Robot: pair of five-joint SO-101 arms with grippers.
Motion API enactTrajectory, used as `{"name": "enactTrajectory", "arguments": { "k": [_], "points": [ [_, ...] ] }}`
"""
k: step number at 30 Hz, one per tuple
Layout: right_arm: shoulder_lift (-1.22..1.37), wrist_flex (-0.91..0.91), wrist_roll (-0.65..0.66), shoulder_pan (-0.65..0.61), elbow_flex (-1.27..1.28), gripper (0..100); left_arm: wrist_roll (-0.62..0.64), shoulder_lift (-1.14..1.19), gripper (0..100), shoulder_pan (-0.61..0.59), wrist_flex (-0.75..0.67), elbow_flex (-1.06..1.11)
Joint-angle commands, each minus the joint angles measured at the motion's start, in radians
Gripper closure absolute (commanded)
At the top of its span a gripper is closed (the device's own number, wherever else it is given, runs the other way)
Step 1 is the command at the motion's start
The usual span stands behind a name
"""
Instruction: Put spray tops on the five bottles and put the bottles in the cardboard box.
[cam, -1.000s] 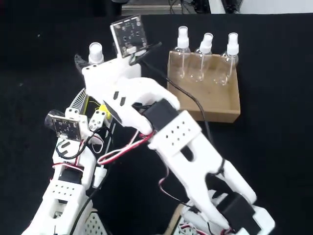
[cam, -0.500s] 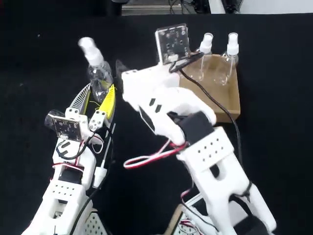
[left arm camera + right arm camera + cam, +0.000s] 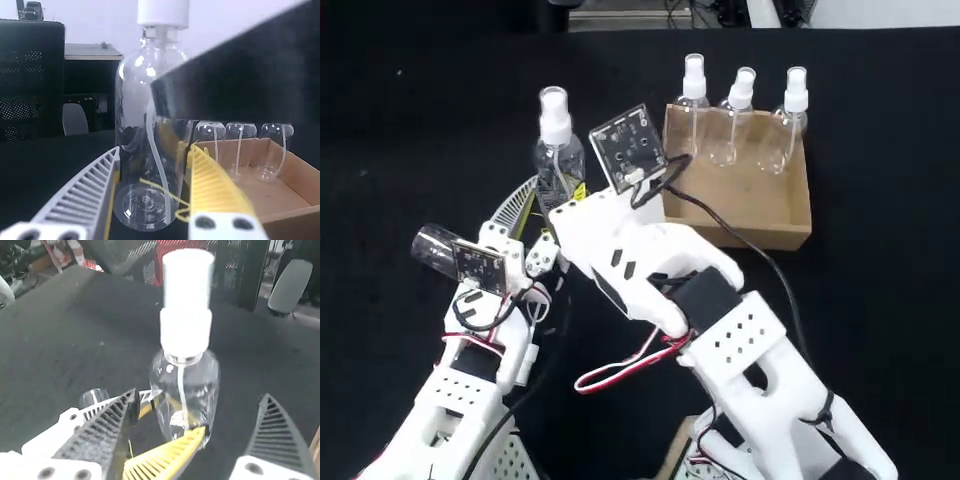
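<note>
While our left end effector clamps the capped bottle low on its body, upright near the cardboard box, and our right end effector gapes wide astride it, we risk knocking it askew if either finger clips it.

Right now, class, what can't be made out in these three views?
Lying bottle, high view: a camera board covers its end, so a top can't be told.
Boxed bottles, left wrist view: tops hidden by a blurred dark shape.
Held bottle, high view: base hidden by the right arm.
</note>
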Motion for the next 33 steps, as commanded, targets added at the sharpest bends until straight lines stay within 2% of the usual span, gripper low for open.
{"name": "enactTrajectory", "arguments": {
  "k": [1, 10, 17, 25, 33],
  "points": [
    [-0.045, -0.044, 0.006, 0.012, 0.013, 67.0, 0.008, 0.0, 96, 0.016, -0.023, 0.022],
    [-0.041, -0.078, 0.009, 0.015, 0.058, 66.8, 0.012, 0.0, 96, 0.044, -0.025, 0.022],
    [-0.042, -0.127, 0.138, 0.018, 0.145, 66.9, 0.012, -0.002, 96, 0.064, -0.025, 0.022],
    [-0.048, -0.169, 0.132, 0.101, 0.151, 66.9, 0.012, -0.002, 96, 0.102, -0.021, 0.022],
    [-0.05, -0.176, 0.132, 0.109, 0.153, 66.9, 0.012, -0.002, 96, 0.125, -0.017, 0.022]
  ]
}}
